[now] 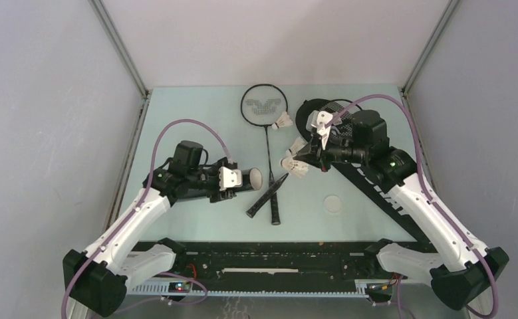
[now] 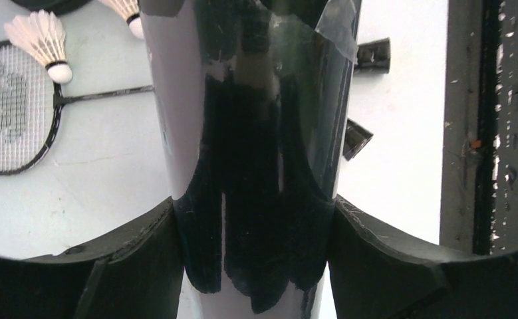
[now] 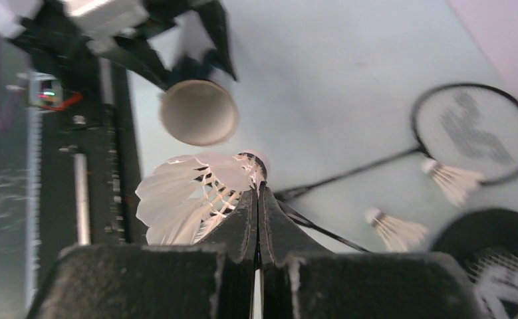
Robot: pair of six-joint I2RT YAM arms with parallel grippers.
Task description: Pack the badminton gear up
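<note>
- Evidently nothing is packed yet: the left gripper [image 2: 253, 229] is clamped round the tube [image 1: 248, 178], held level over the bench's middle, its mouth looking empty
- The right gripper [image 3: 257, 199] pinches one shuttlecock [image 3: 189, 196] just short of that mouth
- Left to do: a second shuttlecock [image 1: 283, 121] on a racket [image 1: 268, 149], a third shuttlecock [image 1: 298, 145] beside it, the other racket [image 1: 256, 207], and the bag [image 1: 376, 189] along the right edge
</note>
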